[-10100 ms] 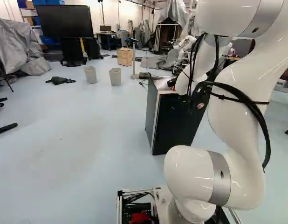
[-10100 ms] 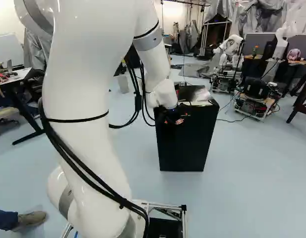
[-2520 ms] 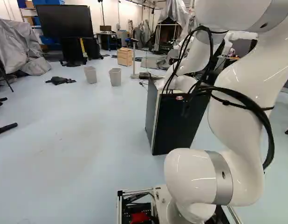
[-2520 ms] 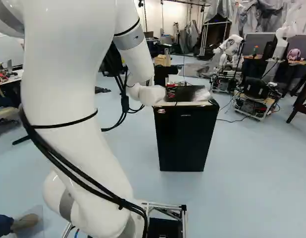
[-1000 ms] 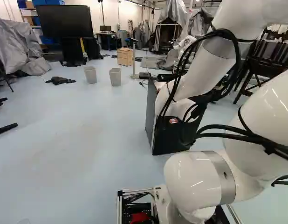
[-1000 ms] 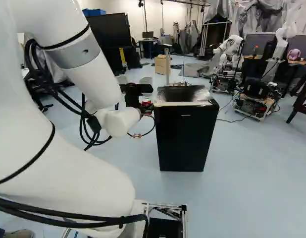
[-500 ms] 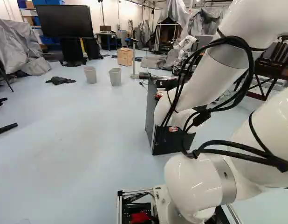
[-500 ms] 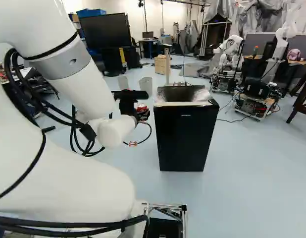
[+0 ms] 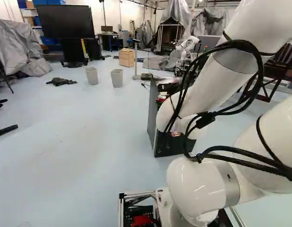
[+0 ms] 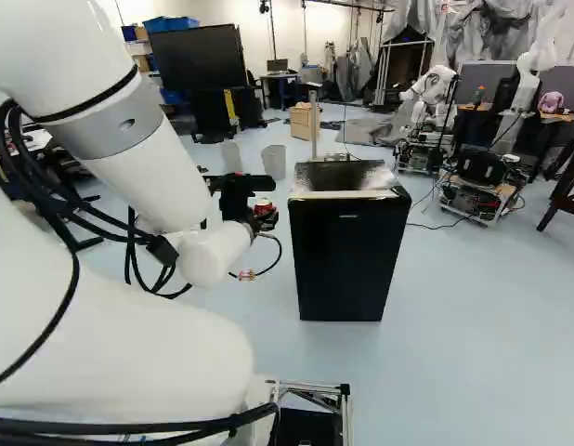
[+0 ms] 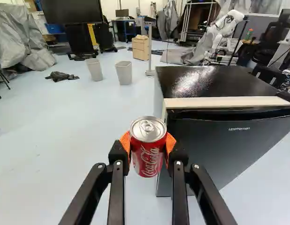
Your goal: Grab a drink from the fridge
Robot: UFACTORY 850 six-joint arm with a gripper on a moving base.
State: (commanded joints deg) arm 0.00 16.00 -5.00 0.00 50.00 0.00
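Since red can [image 11: 148, 157] probably travels best upright (lid [image 11: 148, 128] uppermost), gripper [image 11: 147, 144] grasps it between orange pads [image 11: 171, 142], one per side, just beside fridge [image 10: 347, 260], whose door [image 11: 234, 147] appears shut.

Beyond two grey bins [image 9: 116, 79] stand a wooden cabinet [image 9: 126, 57] and a black screen [image 9: 65, 21].

White script on the near face of the red can [image 11: 148, 157] reads "Coca-Cola". To its right, high on the black fridge's front [image 11: 229, 150], small pale lettering seems to read "upstreman", though its letters are tiny.
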